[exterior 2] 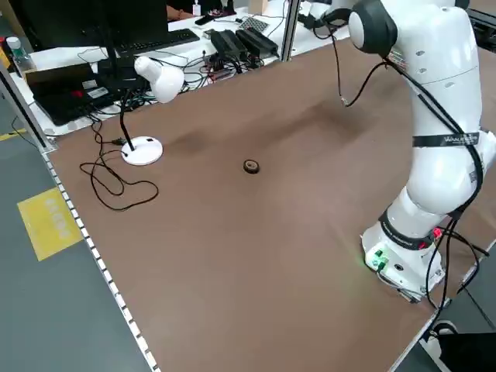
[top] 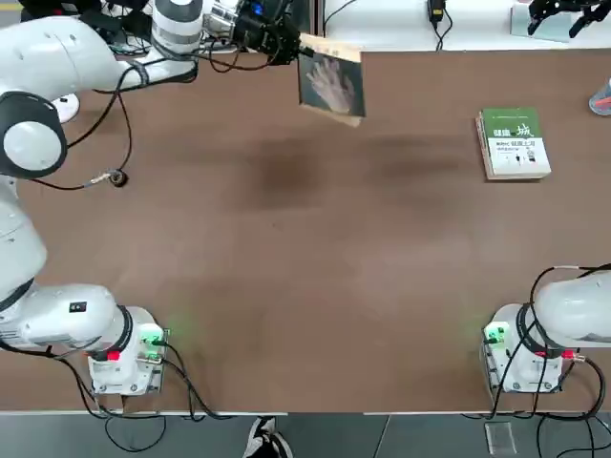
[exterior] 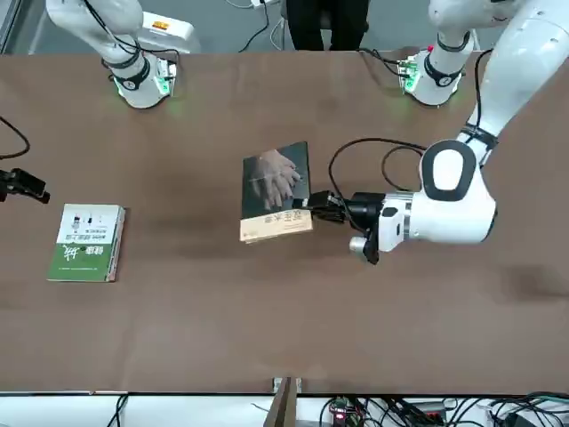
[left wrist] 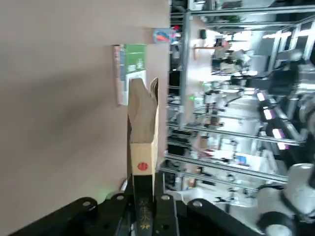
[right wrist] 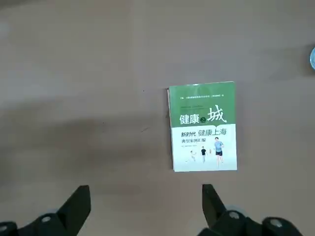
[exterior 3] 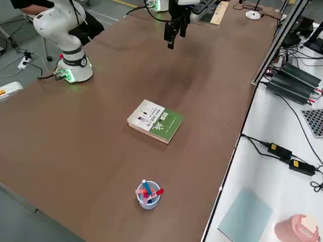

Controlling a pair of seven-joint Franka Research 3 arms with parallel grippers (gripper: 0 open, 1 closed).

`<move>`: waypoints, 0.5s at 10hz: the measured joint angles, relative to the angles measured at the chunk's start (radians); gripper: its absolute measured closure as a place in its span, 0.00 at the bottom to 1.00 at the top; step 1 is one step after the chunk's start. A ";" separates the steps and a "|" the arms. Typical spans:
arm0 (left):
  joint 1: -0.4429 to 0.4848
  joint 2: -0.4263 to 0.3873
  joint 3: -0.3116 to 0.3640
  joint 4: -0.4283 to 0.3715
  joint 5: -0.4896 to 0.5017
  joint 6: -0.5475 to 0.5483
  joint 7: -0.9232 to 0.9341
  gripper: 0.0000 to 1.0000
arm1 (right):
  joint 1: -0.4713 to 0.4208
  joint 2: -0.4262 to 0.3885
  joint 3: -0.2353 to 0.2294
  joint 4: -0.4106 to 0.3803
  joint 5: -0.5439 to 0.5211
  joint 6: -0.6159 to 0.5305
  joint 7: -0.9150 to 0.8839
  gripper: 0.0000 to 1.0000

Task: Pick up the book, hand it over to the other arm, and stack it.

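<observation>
The left claw (exterior: 318, 206) is pinched shut on the book (exterior: 276, 190), holding it by one edge above the worktop (exterior: 267, 311), middle of the front view. It's a thin paperback, so it looks light but floppy and a bit slick. I'd have the right claw (right wrist: 145, 204), fingers spread and hanging over the green-and-white book (right wrist: 203, 126), grab the free edge opposite.

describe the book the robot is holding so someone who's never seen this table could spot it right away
On the brown table, look toward the far edge from the arms' bases, where the left gripper is shut on the book and holds it above the surface. It is a thin paperback with a dark cover, a pale hand picture and a tan band, unlike the thicker green-and-white book lying flat near the right arm's side.
</observation>
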 joint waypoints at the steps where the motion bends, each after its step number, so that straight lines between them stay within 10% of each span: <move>1: -0.013 0.011 0.000 0.013 -0.030 0.005 0.000 0.99 | 0.000 0.000 0.000 0.000 0.019 -0.006 0.001 0.00; 5: -0.047 0.078 0.000 0.063 -0.086 0.008 0.032 0.99 | -0.022 0.000 -0.005 0.000 0.215 -0.057 0.006 0.00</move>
